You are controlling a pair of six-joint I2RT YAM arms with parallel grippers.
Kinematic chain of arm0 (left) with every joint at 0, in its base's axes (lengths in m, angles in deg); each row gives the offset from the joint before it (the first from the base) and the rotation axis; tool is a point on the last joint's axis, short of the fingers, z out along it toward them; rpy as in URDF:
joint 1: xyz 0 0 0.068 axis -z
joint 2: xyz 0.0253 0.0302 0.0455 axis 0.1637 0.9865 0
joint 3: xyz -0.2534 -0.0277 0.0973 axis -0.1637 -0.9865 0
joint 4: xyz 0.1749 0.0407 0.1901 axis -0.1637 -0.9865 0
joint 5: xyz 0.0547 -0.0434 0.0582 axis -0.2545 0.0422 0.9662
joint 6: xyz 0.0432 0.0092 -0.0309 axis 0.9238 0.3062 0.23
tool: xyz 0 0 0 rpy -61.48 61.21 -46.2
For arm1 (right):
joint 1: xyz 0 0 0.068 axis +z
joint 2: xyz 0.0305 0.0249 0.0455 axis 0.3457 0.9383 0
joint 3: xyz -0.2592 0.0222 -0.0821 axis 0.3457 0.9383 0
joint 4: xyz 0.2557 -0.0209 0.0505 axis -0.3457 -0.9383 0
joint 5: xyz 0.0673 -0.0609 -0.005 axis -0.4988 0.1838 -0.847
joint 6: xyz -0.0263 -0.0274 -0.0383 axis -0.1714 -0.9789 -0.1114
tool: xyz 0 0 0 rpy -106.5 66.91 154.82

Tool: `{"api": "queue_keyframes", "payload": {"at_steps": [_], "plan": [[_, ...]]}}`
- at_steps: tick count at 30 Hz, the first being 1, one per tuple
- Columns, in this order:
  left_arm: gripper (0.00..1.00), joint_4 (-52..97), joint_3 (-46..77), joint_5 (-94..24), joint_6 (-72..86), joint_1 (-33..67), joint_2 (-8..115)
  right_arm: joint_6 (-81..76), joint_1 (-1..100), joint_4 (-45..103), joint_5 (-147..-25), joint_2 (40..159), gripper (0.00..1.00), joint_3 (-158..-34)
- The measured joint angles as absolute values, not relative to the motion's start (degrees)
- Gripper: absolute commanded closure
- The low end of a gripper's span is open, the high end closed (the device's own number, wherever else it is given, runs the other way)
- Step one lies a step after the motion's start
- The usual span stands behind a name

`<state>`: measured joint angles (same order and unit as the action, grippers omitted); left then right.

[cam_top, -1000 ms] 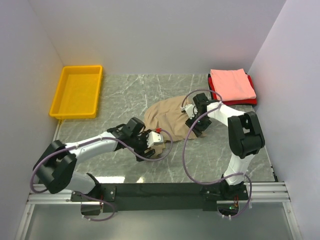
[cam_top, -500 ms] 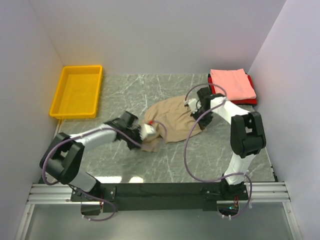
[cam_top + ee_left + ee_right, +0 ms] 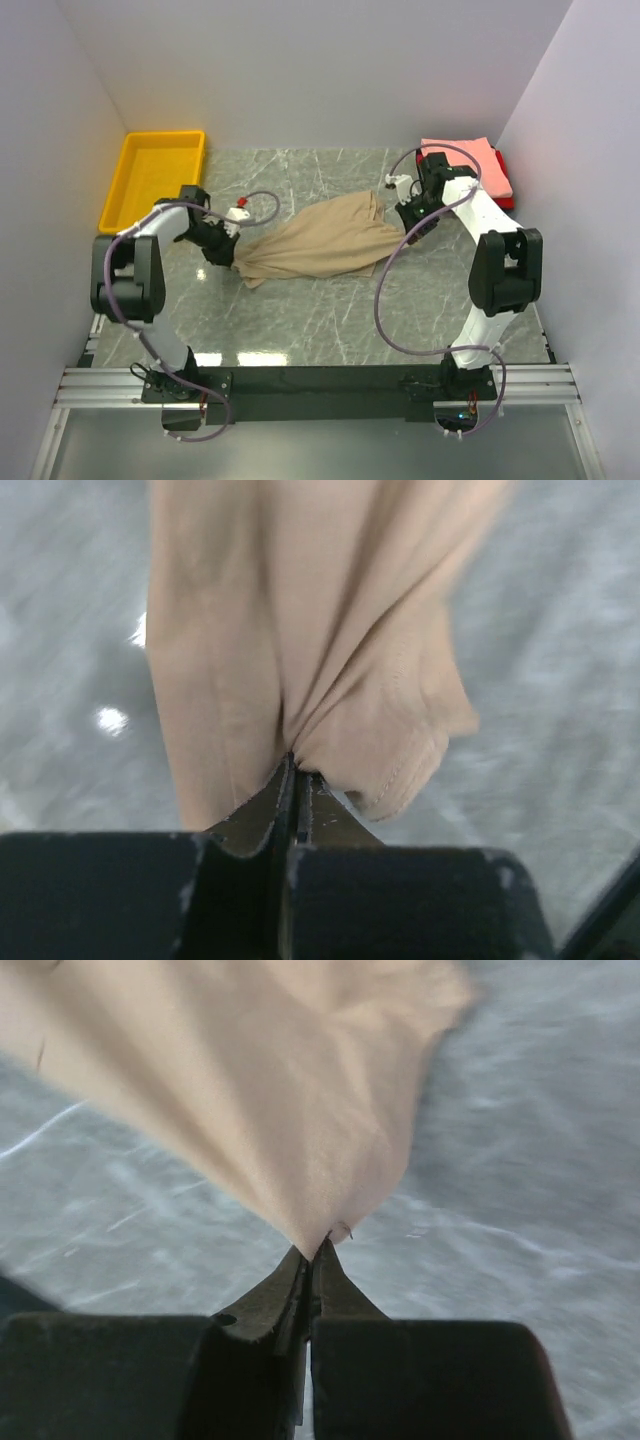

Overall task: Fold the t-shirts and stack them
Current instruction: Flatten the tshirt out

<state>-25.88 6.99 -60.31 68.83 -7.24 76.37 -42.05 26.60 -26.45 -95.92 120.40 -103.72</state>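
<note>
A tan t-shirt (image 3: 320, 245) lies pulled long across the marble table (image 3: 330, 330). The left gripper (image 3: 297, 775) is clamped tight on the shirt's left end, and the right gripper (image 3: 315, 1250) is pinched closed on its right end. Beyond that right end, a folded pink t-shirt (image 3: 492, 165) lies on top of a red t-shirt (image 3: 507, 198).

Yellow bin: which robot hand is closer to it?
The left. The left gripper pinches one end of the tan t-shirt a little to the right of the yellow bin. The right gripper holds the other end, far off beside the folded pink shirt.
</note>
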Motion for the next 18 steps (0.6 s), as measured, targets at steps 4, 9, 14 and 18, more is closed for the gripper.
{"api": "queue_keyframes", "payload": {"at_steps": [4,9,14,18], "plan": [[0.56,-26.47,10.9,-60.45,69.4,-13.93,81.46,-43.15,27.64,-32.51,-103.29,121.08,1.0,-104.64],[0.38,-24.13,14.9,-65.8,66.31,-16.45,76.56,-39.93,35.12,-33.95,-117.67,118.61,1.0,-103.94],[0.36,-16.22,9.72,-72.03,56.5,-9.15,60.76,-26.45,43.93,-24.44,-128.97,115.18,1.0,-101.32],[0.25,-2.08,-2.61,-74.11,40.96,2.77,46.42,-12.4,44.26,-11.31,-133.04,114.54,1.0,-101.29]]}}
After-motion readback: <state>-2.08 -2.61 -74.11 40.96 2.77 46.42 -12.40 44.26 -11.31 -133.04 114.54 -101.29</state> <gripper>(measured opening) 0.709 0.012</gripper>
